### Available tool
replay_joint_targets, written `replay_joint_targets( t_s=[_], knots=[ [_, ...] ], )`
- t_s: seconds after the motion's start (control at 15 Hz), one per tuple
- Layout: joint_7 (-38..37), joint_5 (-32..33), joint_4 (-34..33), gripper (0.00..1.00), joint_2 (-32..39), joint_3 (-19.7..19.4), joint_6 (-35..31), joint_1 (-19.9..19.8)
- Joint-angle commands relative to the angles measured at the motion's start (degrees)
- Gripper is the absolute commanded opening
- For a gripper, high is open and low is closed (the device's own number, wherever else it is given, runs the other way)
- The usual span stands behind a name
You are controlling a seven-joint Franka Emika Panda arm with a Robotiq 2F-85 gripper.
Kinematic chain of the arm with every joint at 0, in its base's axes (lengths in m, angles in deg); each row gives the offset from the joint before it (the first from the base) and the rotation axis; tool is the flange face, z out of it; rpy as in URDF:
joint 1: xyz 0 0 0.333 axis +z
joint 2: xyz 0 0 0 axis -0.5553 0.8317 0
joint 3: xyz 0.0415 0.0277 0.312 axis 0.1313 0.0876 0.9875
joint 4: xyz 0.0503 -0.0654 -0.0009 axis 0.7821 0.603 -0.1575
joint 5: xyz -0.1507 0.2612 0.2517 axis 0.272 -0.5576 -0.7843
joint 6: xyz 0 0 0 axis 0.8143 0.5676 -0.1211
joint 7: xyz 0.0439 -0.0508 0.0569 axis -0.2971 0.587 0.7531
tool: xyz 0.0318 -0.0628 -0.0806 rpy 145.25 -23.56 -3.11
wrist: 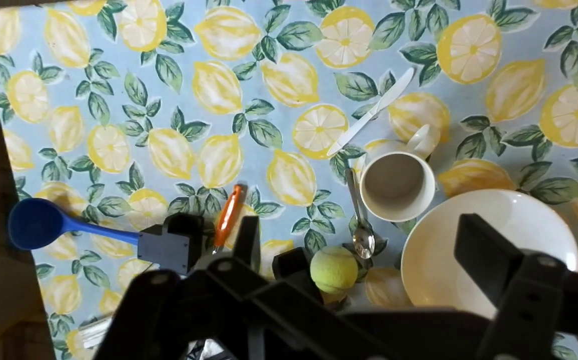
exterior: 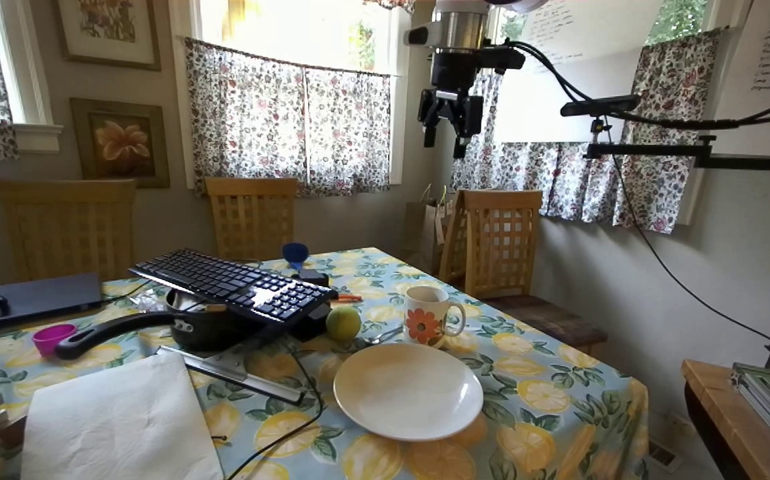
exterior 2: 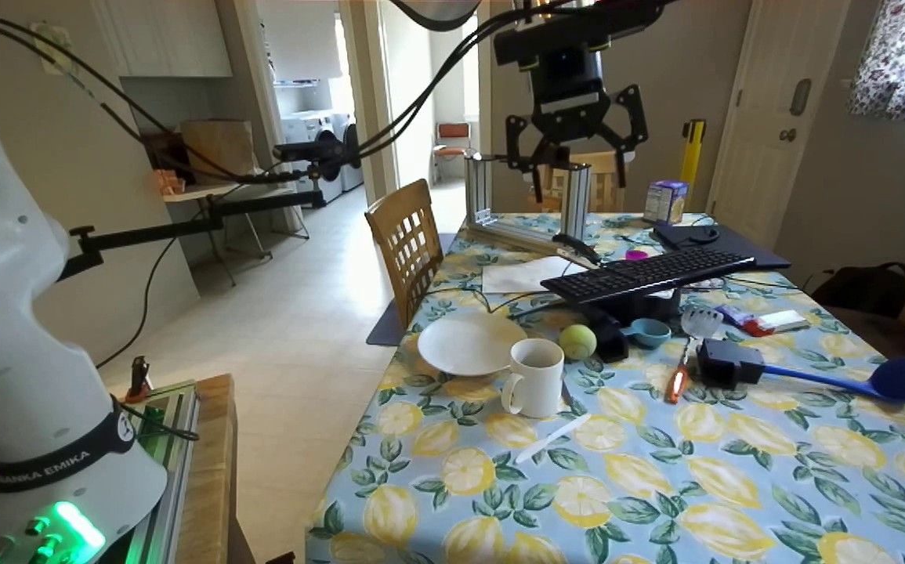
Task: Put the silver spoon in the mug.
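1 spoon (wrist: 362,232), well blw gripper (exterior 2: 579,183)

In the wrist view, the spoon (wrist: 363,237) is seen on the worktop (wrist: 143,100), just left of the mug (wrist: 398,186). The knife (wrist: 369,116) is placed above both, the plate (wrist: 441,257) below and right of the mug. The tennis ball (wrist: 334,270) is seen below left of the spoon; the ladle (wrist: 38,223) is laid far left.
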Motion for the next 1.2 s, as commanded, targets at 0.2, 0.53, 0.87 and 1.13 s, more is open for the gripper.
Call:
replay_joint_targets(
  t_s=[0.2,0.53,0.87,1.13],
  knots=[
    [6.4,-8.9,-4.5,1.00,9.0,3.1,-0.9,-3.1],
    [7.4,-16.0,-10.2,1.00,18.3,6.4,0.4,-4.6],
    [3.0,-17.2,-16.3,1.00,27.2,8.0,4.2,-5.0],
    [3.9,-15.3,-13.8,1.00,26.9,8.6,2.6,-5.1]
  ],
)
